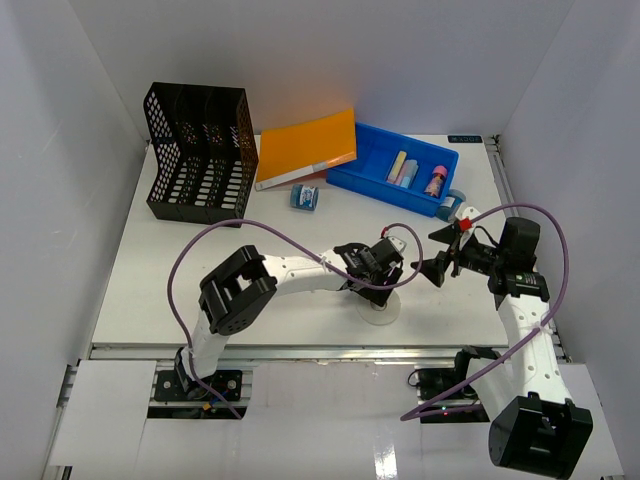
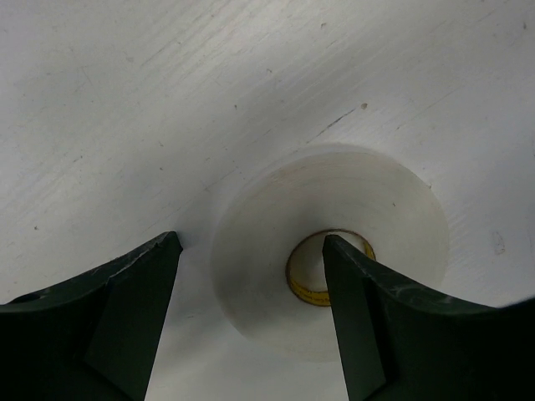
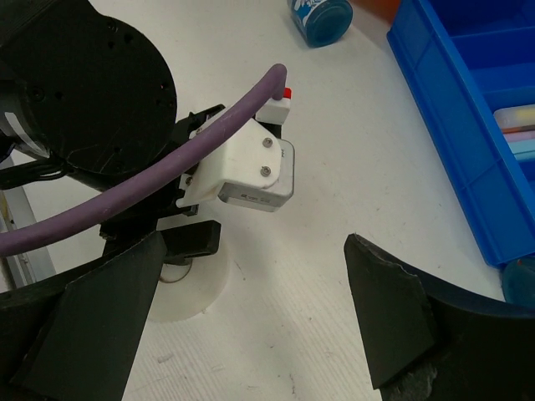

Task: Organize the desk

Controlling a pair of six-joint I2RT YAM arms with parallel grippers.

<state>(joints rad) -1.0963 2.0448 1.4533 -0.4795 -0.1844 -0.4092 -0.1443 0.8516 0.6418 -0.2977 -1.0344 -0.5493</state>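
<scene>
A white tape roll (image 1: pixel 380 314) lies flat on the white desk (image 1: pixel 180 290), near its front aluminium rail. My left gripper (image 1: pixel 386 288) is open right over the roll. In the left wrist view (image 2: pixel 251 241) one finger stands over the roll's yellow-rimmed core hole and the other outside the roll's (image 2: pixel 368 200) left rim. My right gripper (image 1: pixel 440 264) is open and empty, a little right of the left gripper and above the desk. In the right wrist view (image 3: pixel 255 242) the roll (image 3: pixel 196 292) shows under the left wrist.
A black mesh file rack (image 1: pixel 200 150) stands at the back left. An orange folder (image 1: pixel 310 145) lies beside it. A blue tray (image 1: pixel 375 178) holding several small items is at the back right. A small blue jar (image 1: pixel 306 197) lies in front of the folder.
</scene>
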